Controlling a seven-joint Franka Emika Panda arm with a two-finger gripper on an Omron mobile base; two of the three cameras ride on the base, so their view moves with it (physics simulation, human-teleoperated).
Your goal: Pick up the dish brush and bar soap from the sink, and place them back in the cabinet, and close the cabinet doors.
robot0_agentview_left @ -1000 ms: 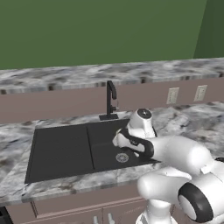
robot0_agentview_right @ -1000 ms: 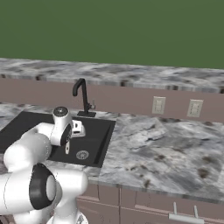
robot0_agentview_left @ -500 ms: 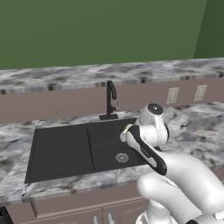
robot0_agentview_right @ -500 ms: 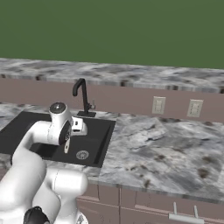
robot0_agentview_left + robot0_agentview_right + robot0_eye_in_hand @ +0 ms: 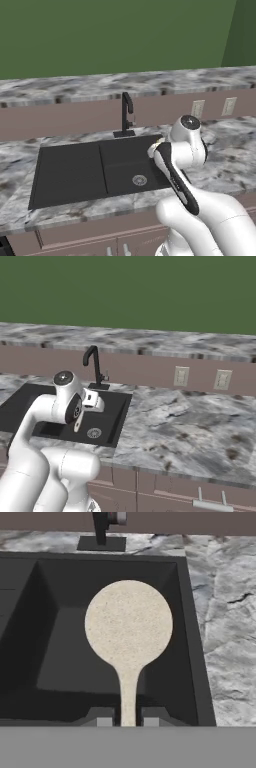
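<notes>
In the hand view the dish brush (image 5: 129,624), cream with a round speckled head and a thin handle, stands up from between my fingertips (image 5: 104,718). My gripper (image 5: 127,719) is shut partway along the handle. Below it lies the black sink (image 5: 60,612), and the brush hangs clear of the basin floor. In the base views my hand is over the right half of the sink (image 5: 70,172) (image 5: 20,401), near the round drain (image 5: 139,180) (image 5: 94,432). The bar soap is out of view.
A slim black faucet (image 5: 126,115) (image 5: 93,366) stands behind the basin. Grey marble counter (image 5: 225,155) (image 5: 175,426) runs to the right. Two wall outlets (image 5: 198,108) (image 5: 181,376) sit on the brown backsplash. Drawer fronts run below the counter edge.
My hand has risen out of the basin and drifted right, carrying the brush; the elbow has swung back. Sink and faucet stay put.
</notes>
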